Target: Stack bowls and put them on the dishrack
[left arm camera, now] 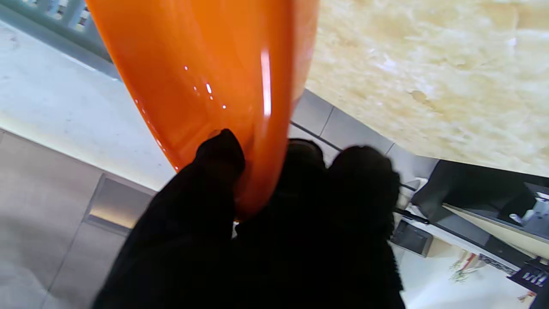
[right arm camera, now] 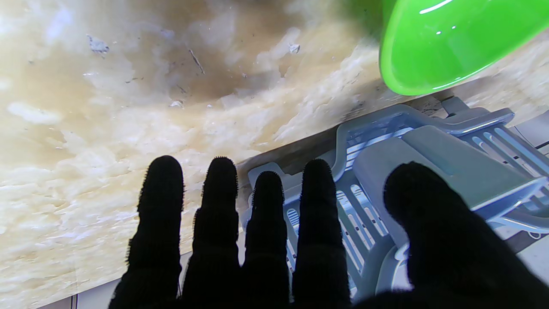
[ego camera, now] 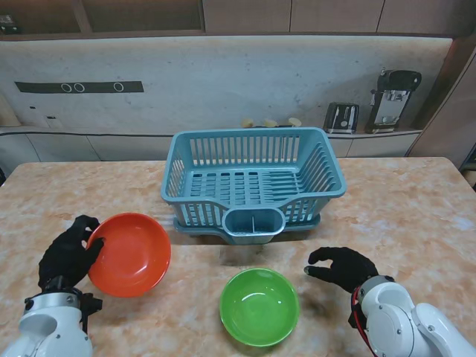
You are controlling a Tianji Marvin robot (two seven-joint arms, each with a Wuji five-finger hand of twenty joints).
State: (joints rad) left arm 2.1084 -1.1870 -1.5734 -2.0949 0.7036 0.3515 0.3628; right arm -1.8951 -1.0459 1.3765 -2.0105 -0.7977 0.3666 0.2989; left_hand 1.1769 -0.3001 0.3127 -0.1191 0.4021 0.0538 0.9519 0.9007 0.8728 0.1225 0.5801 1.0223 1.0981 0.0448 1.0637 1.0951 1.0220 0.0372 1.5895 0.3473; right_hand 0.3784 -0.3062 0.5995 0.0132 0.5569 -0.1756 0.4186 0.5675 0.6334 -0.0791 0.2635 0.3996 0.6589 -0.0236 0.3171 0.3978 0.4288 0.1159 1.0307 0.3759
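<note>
My left hand [ego camera: 68,253] is shut on the rim of an orange bowl [ego camera: 130,254], which is tilted up off the table at the left. In the left wrist view the thumb lies inside the orange bowl [left arm camera: 206,77] and the other fingers [left arm camera: 360,189] press its outer wall. A green bowl [ego camera: 259,306] stands upright on the table near me, in the middle. My right hand [ego camera: 342,266] hovers open just right of it, fingers spread, touching nothing. The green bowl [right arm camera: 446,43] shows in the right wrist view too. The blue dish rack [ego camera: 253,178] stands beyond both bowls.
The rack has a cutlery cup [ego camera: 253,224] at its near side and sits on a drip tray. Behind the marble table [ego camera: 416,216] runs a counter with a toaster [ego camera: 341,117] and a coffee machine [ego camera: 393,97].
</note>
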